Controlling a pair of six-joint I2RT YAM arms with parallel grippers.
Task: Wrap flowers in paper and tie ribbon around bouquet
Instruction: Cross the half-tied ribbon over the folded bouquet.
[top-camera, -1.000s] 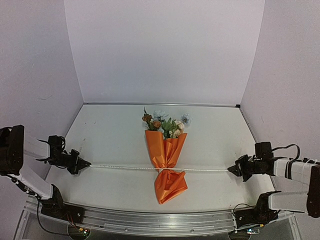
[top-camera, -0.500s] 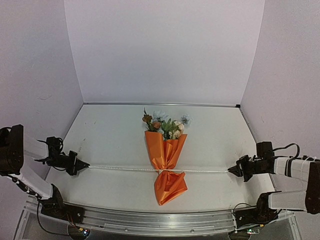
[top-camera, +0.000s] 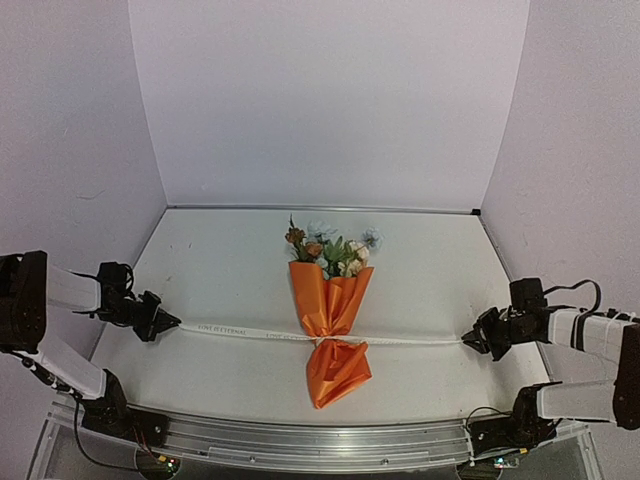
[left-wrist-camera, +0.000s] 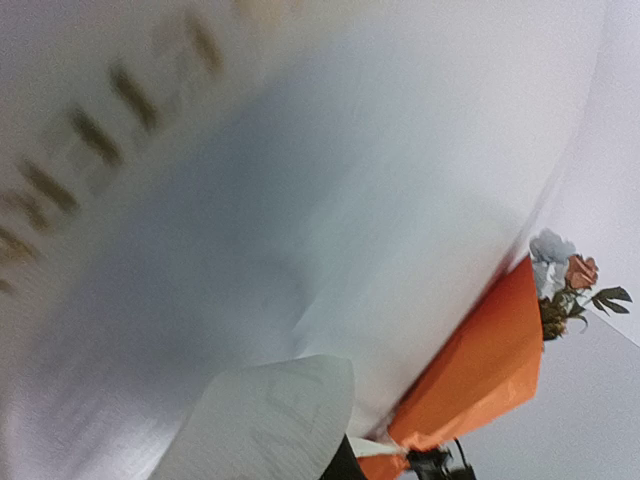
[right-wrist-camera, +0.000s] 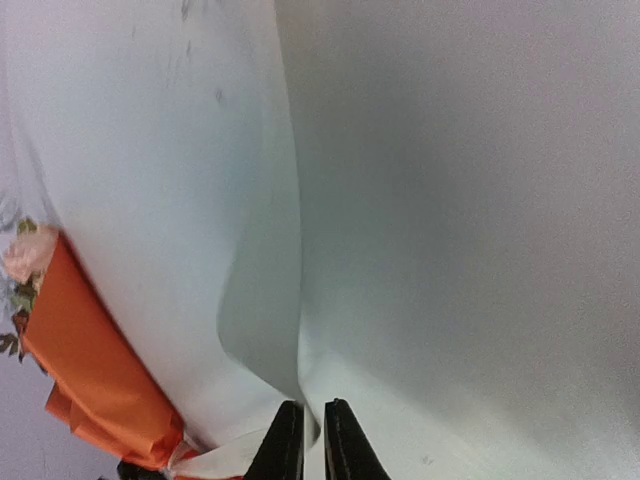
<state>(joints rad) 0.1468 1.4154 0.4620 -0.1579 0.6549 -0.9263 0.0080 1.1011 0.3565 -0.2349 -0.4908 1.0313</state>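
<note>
The bouquet (top-camera: 331, 312) lies mid-table, an orange paper (top-camera: 330, 295) cone with the flowers (top-camera: 332, 246) at its far end. The cream ribbon (top-camera: 240, 330) is knotted round its pinched waist and runs out to both sides. My left gripper (top-camera: 170, 324) is shut on the ribbon's left end; in the left wrist view the ribbon (left-wrist-camera: 250, 250) fills most of the frame, blurred, with the paper (left-wrist-camera: 490, 360) beyond. My right gripper (top-camera: 468, 341) is at the right end. In the right wrist view its jaws (right-wrist-camera: 313, 428) stand a narrow gap apart, the ribbon (right-wrist-camera: 262, 330) passing edge-on between them.
Lilac walls close the table (top-camera: 230, 260) at the back and both sides. A metal rail (top-camera: 320, 440) runs along the near edge between the two arm bases. The bouquet's lower tail (top-camera: 338, 372) lies near that rail.
My left gripper has moved slightly back, and the ribbon's left half now lies flat with its print showing. The right jaws have parted a little; the ribbon's right half still looks taut.
</note>
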